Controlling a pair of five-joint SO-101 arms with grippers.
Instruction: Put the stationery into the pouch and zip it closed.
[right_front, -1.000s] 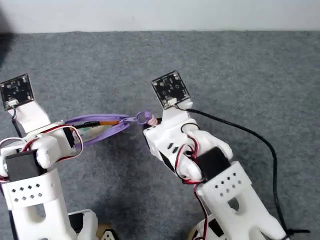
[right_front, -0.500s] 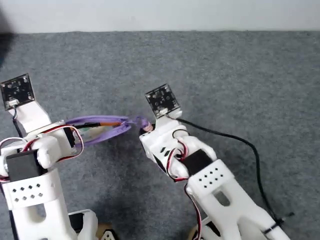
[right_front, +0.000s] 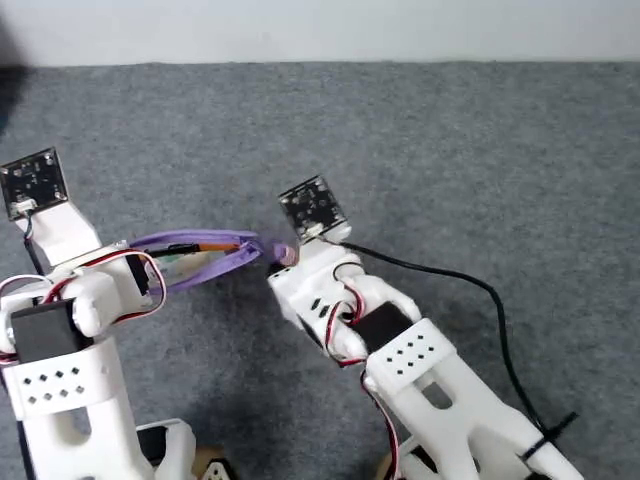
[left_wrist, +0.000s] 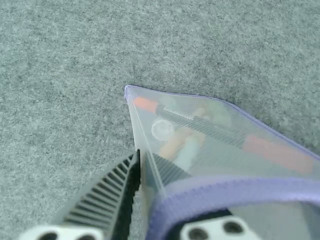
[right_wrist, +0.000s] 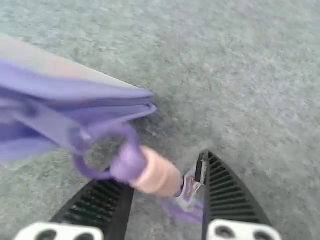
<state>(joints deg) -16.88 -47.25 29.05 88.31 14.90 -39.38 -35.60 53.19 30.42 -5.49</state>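
Pouch (right_front: 195, 241) with stationery (left_wrist: 176, 141) inside, clamped by left gripper (left_wrist: 141, 170), right gripper (right_wrist: 165, 174) parted around zipper pull (right_wrist: 153, 175).

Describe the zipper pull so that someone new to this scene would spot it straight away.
Above the grey table, between the two white arms, the left gripper holds a clear pouch with purple edging. At the pouch's end nearest the right gripper hangs the zipper pull: a purple ring with a pale pink bead, outside the pouch, unlike the stationery inside.
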